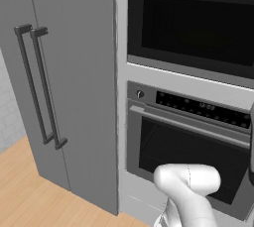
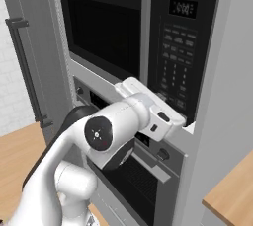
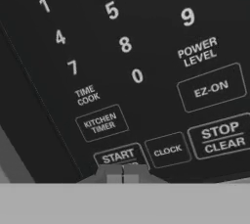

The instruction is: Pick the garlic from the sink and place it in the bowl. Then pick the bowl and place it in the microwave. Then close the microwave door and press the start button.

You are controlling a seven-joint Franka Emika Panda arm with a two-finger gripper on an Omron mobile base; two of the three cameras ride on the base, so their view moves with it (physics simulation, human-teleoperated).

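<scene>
Gripper [image 3: 122, 170] closed, fingertips together, right at the START button [image 3: 117, 156] on the microwave [image 2: 148, 32] keypad. Microwave door [image 2: 106, 32] shut, above the oven [image 1: 191, 146]. Bowl and garlic hidden from sight.

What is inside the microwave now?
The microwave door is shut, and its dark window hides the cavity. Nothing inside can be seen. The gripper is at the START button.

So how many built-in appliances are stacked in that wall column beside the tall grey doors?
2. The microwave sits on top, and the oven with the long bar handle is directly below it. The column's foot is partly behind the arm, so anything lower could be hidden.
</scene>
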